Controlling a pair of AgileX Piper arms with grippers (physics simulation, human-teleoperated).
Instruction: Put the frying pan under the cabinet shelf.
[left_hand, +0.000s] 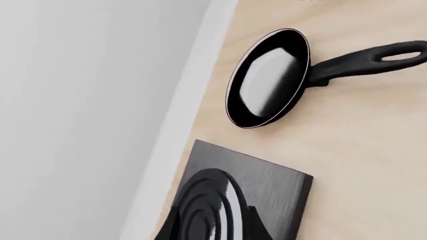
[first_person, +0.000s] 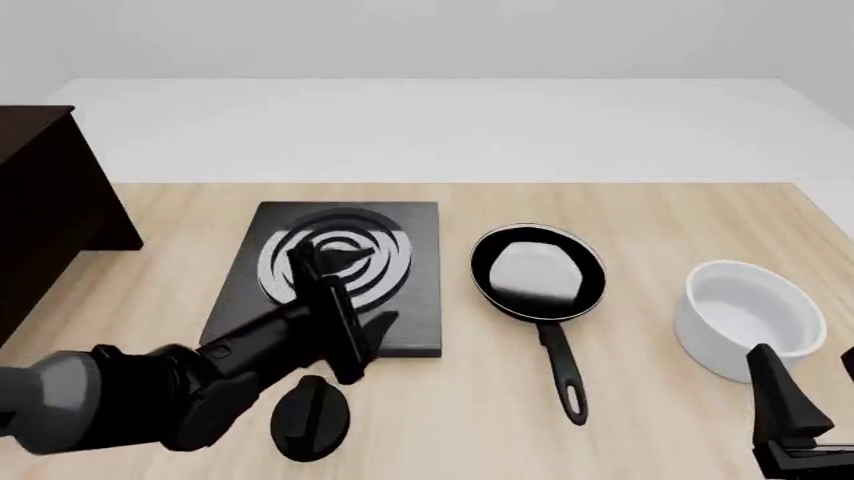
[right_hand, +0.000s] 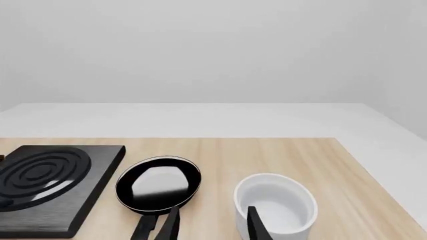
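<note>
A: Starting nearest the camera. The left gripper (first_person: 334, 310) is hanging over the near edge of the stove plate (first_person: 400, 300), with a small black knob (first_person: 310, 420) lying just in front of that plate. Its fingers are overlapping in the front view, so I cannot tell whether they are apart or together. The right gripper (right_hand: 208, 222) is sitting low by the white pot (first_person: 747, 315); its wrist view is showing a clear gap between the two fingers, nothing held.

B: And the frying pan (first_person: 538, 274)?

A: Lying flat on the table (first_person: 641, 220), just right of the stove plate, apart from it, between it and the white pot. Nothing is touching it.

B: Orientation?

A: The long axis is running front to back. The handle (first_person: 561, 368) is pointing toward the arms, hang loop nearest; the round bowl is at the far end.

B: Handling?

A: I am judging it rigid, glossy, likely slippery on the rim. The handle is looking like the best hold, close to the bowl so the pan tips less.

B: Target?

A: The cabinet (first_person: 47, 215) is standing well left of the stove plate, farther back.
</note>
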